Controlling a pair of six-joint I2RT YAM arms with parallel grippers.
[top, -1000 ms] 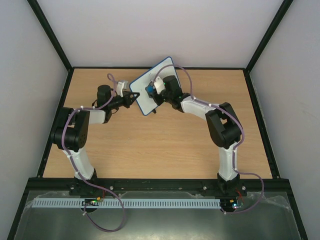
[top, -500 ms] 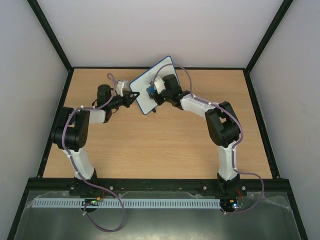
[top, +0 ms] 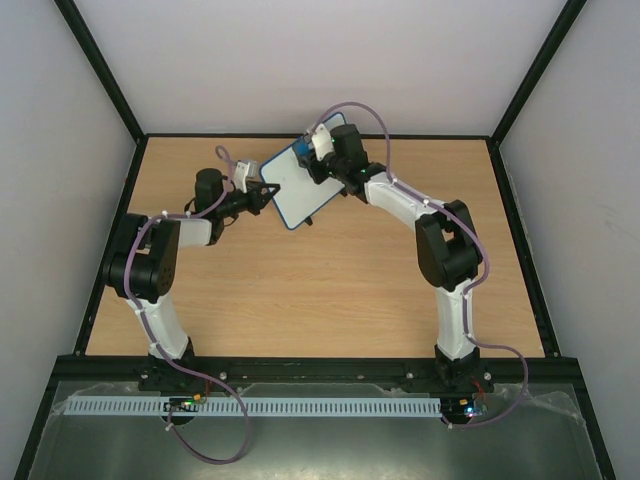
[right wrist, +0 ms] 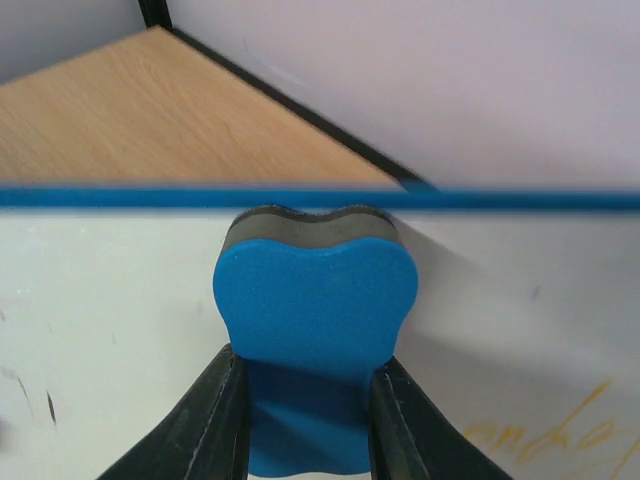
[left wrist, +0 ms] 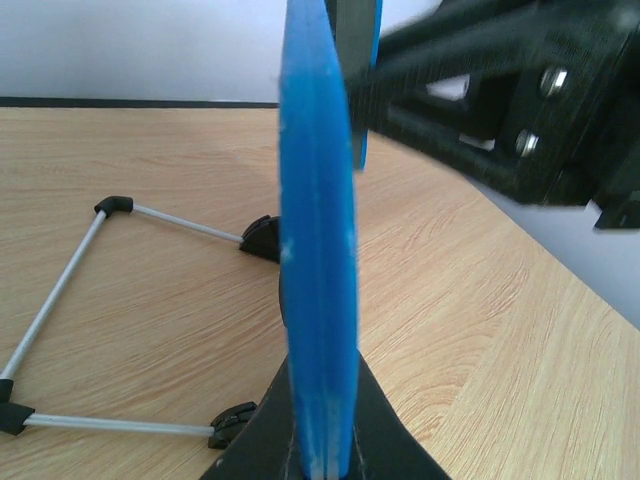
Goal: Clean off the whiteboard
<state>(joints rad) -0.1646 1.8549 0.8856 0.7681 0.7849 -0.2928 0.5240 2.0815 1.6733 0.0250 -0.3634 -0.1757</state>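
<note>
The whiteboard (top: 292, 187), white with a thin blue frame, stands tilted on the far middle of the table. My left gripper (top: 266, 192) is shut on its left edge. In the left wrist view the frame (left wrist: 318, 220) shows edge-on between my fingers (left wrist: 385, 440). My right gripper (top: 308, 152) is shut on a blue eraser (right wrist: 315, 300). The eraser's grey felt presses on the white surface (right wrist: 100, 320) just under the board's top edge (right wrist: 80, 197). Faint yellow scribbles (right wrist: 550, 435) sit at the lower right, and small dark marks (right wrist: 45, 400) at the left.
A stand of thin metal rods with black corner pieces (left wrist: 60, 290) lies on the wooden table (top: 330, 290) behind the board. The black table border and the back wall (top: 320, 60) are close behind the board.
My right gripper has moved the eraser up across the board, from its middle to near its top edge. My left gripper and the board have hardly moved.
</note>
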